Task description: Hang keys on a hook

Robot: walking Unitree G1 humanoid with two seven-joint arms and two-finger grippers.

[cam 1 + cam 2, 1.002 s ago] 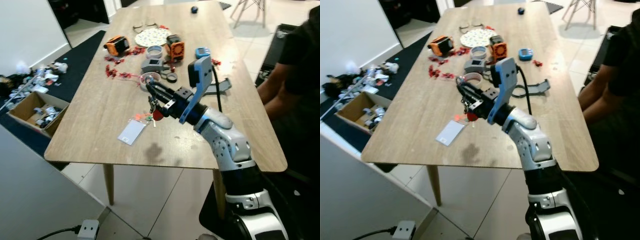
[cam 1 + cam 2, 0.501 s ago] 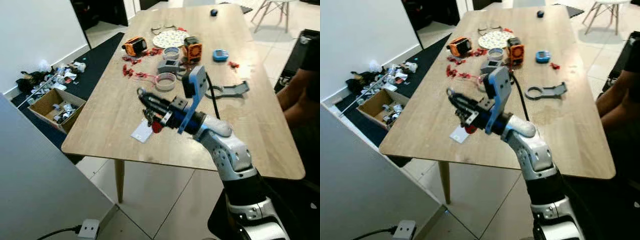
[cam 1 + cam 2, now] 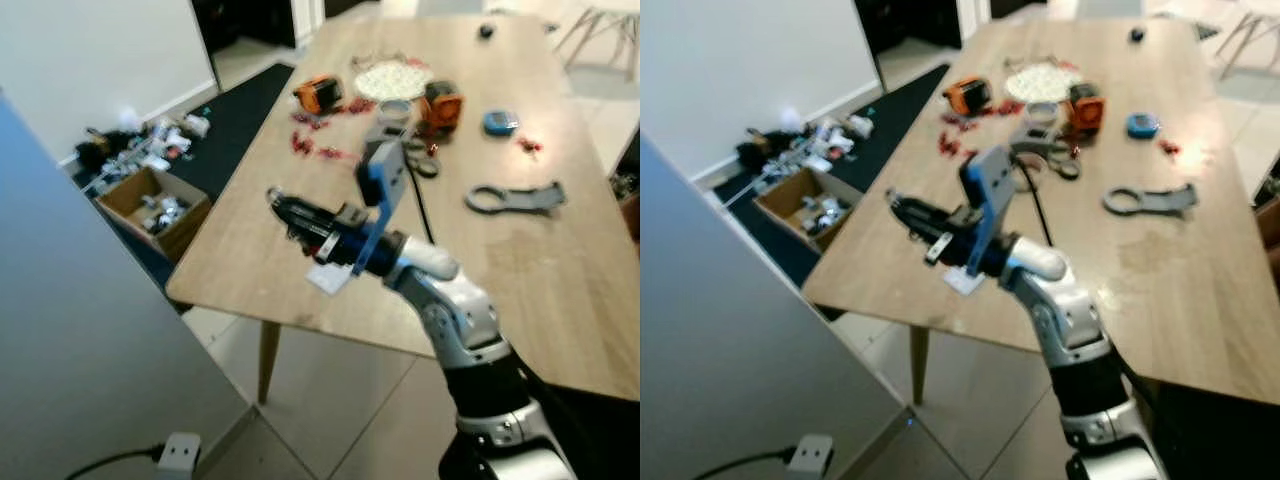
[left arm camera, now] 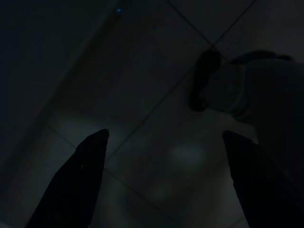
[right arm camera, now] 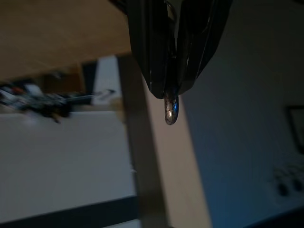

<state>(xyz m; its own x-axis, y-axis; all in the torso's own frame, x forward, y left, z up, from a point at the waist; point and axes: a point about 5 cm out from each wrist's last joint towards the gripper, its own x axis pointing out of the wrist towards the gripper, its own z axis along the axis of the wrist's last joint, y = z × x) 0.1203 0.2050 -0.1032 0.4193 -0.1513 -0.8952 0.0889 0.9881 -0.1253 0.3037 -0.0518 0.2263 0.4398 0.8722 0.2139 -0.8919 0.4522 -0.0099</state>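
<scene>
My right gripper (image 3: 278, 203) reaches out level over the near left part of the wooden table (image 3: 560, 300), pointing left toward a grey panel (image 3: 80, 330). It is shut on the keys, and a small pale piece hangs just under the fingers (image 3: 933, 250). In the right wrist view a shiny metal tip of the keys (image 5: 171, 108) pokes out from between the closed black fingers (image 5: 149, 57). Below the arm a white card (image 3: 330, 278) lies on the table. The left wrist view is very dark, with the left gripper (image 4: 168, 183) open over floor tiles.
An open cardboard box (image 3: 150, 205) of small parts and loose clutter sit on the floor left of the table. Orange devices (image 3: 318, 95), tape rolls and a grey bracket (image 3: 515, 196) lie on the far half of the table. The white camera mount on my left arm shows in front of the panel's foot.
The camera has swung left and the picture is blurred. My right gripper, still holding the keys, has travelled from over the card toward the table's left edge and the grey panel.
</scene>
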